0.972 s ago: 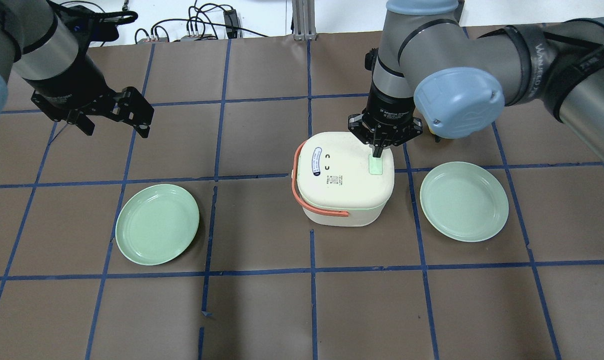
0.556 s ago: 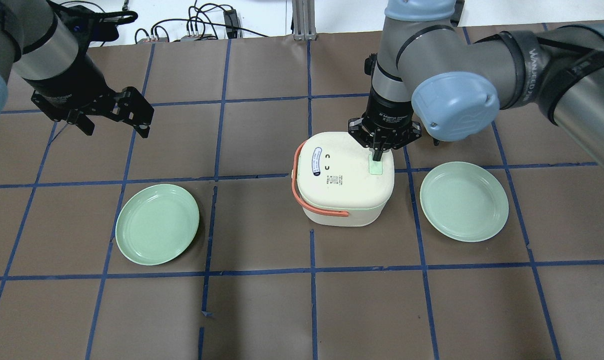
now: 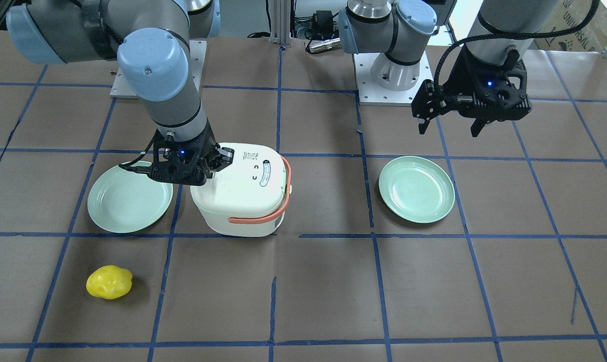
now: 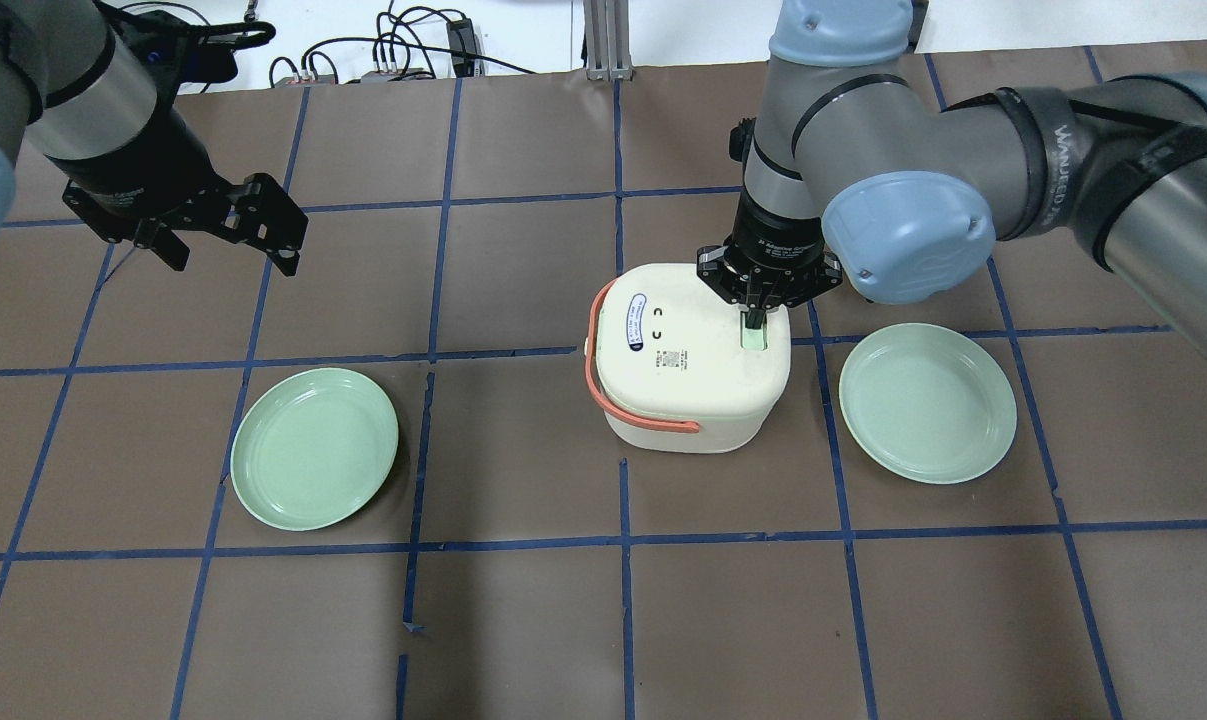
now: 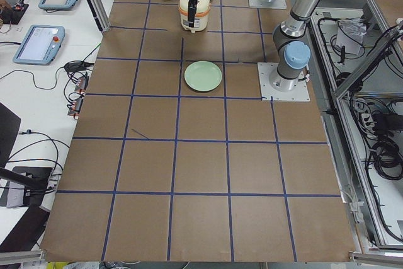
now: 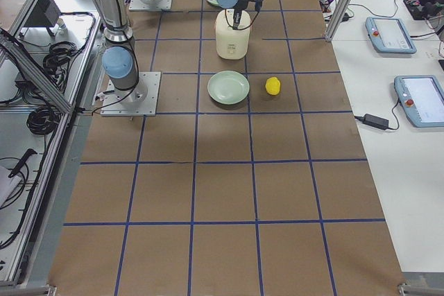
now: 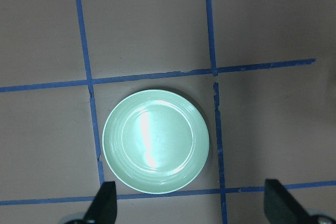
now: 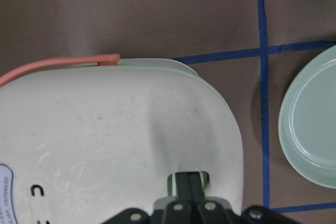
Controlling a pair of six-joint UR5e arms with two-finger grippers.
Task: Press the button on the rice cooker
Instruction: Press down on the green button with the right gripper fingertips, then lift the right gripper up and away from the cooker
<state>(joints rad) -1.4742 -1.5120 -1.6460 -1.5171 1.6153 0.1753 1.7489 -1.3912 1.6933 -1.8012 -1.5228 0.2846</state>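
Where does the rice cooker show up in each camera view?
Front-facing: rice cooker left of centre.
Overhead: cooker just right of centre.
Exterior left: cooker near top.
Exterior right: cooker top centre.
Left wrist: not in it.
Right wrist: cooker fills lower left.
Landmark: right gripper over its lid.

**Brown-papered desk with a blue tape grid, white benches alongside**
The desk is covered in brown paper, and blue tape lines divide it into squares. In the overhead view, at 12 o'clock, black cables lie on a white surface beside an aluminium post. In the exterior right view, a white bench at 3 o'clock carries two control tablets. The light is even and the shadows are soft.
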